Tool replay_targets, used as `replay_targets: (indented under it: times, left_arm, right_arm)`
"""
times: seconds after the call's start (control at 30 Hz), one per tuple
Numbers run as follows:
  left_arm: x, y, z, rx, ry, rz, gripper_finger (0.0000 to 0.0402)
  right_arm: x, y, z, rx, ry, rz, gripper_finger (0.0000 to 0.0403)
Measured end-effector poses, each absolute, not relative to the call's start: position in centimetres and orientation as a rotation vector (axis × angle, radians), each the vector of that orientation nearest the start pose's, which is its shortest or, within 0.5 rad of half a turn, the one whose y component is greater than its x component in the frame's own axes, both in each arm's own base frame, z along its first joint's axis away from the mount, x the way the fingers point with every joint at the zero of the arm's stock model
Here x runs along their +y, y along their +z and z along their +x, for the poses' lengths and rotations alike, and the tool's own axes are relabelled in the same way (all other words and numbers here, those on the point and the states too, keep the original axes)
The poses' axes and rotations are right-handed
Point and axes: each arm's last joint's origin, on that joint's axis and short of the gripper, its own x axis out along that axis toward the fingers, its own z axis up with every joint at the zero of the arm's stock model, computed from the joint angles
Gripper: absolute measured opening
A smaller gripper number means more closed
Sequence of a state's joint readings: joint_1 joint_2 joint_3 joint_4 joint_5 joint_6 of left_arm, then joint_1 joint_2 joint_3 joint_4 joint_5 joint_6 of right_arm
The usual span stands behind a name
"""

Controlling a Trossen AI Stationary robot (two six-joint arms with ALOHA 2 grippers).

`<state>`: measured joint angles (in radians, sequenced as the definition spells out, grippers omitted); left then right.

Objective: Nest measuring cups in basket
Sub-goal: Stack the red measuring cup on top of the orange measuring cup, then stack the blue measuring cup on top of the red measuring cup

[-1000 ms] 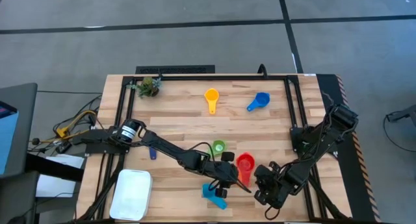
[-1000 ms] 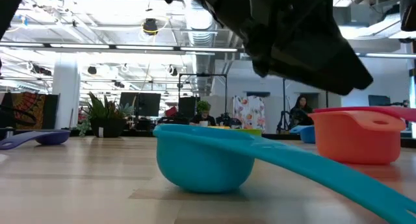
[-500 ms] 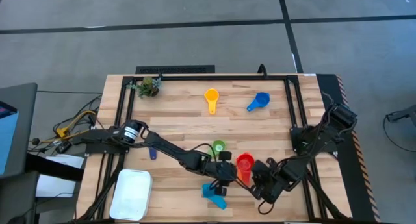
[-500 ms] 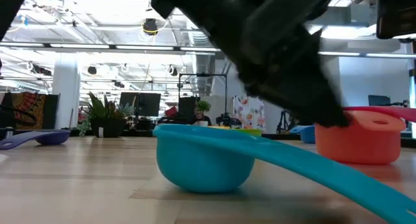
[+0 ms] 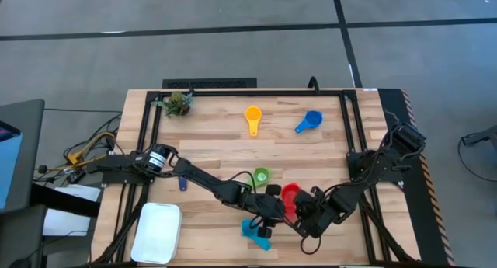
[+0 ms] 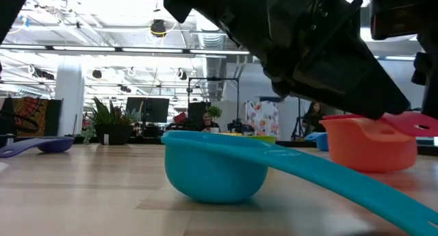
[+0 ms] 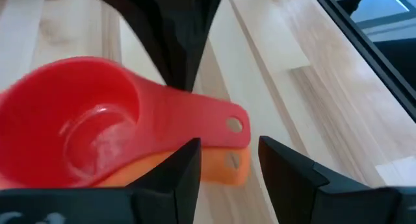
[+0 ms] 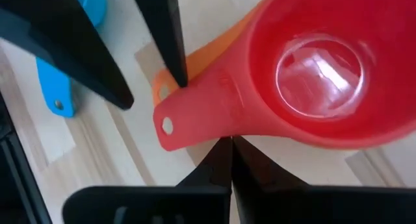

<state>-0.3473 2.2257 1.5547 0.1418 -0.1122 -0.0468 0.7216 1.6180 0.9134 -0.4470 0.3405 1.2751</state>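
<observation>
two cups are stacked at the near middle of the table, the red cup [image 7: 84, 130] sitting inside the orange cup [image 7: 214, 167], flat handles not quite lined up. these look like light, stiff, slick plastic, so my guess is they'll skate on the wood or pop apart if squeezed on the round bowl; the doubled handle looks like the safest spot to pinch. left gripper [image 7: 227, 160] is right at that handle end with its fingers a bit apart, nothing gripped. right gripper [image 8: 231, 160] comes in from the other side with its fingers closed together, tips under the red handle, holding nothing. light blue cup [image 5: 255, 231] lies just beside them, green cup [image 5: 261, 175] a little further back, yellow cup [image 5: 252, 116] and blue cup [image 5: 309, 120] well apart at the far side. basket [image 5: 158, 231] sits at the near left corner with no cups in it.
</observation>
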Motion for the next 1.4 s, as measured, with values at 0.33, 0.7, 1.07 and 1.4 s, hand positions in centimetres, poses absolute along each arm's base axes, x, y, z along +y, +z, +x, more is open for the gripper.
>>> replay_targets:
  times: [0.33, 0.7, 1.07, 1.4]
  left_arm:
    - [-16.7, 16.9, 45.9, 0.541, -0.191, 0.089, 0.0144]
    - [-15.9, 16.6, 45.1, 0.668, -0.069, 0.134, 0.0144]
    - [-15.2, 14.2, 45.7, 0.709, -0.057, 0.112, 0.0144]
    - [-15.5, 14.8, 46.1, 0.642, -0.101, 0.107, 0.0144]
  right_arm:
    - [18.9, 16.8, 23.0, 1.0, -0.309, 0.558, 0.002]
    - [19.5, 16.7, 22.3, 1.01, -0.319, 0.585, 0.0019]
    - [18.6, 16.6, 23.3, 1.011, -0.349, 0.645, 0.002]
    - [18.4, 16.6, 23.4, 1.013, -0.358, 0.642, 0.0021]
